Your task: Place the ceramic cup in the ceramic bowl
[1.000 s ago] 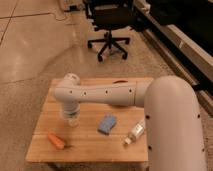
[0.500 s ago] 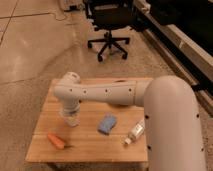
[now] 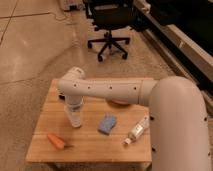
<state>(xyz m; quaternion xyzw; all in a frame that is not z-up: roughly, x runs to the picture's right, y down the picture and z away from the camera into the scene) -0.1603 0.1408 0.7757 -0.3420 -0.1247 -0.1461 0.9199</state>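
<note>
I can't make out the ceramic cup (image 3: pixel 75 120) standing anywhere on the wooden table (image 3: pixel 90 147). My gripper (image 3: pixel 74 107) points straight down above the left half of the table. The ceramic bowl (image 3: pixel 119 103) shows only as an orange-red sliver under my white forearm, right of my gripper and near the table's back. Most of the bowl is hidden by the arm.
An orange carrot (image 3: pixel 56 141) lies near the table's front left. A blue sponge (image 3: pixel 107 124) lies at the middle. A clear plastic bottle (image 3: pixel 136 131) lies on its side at the right. A black office chair (image 3: pixel 109 25) stands on the floor behind.
</note>
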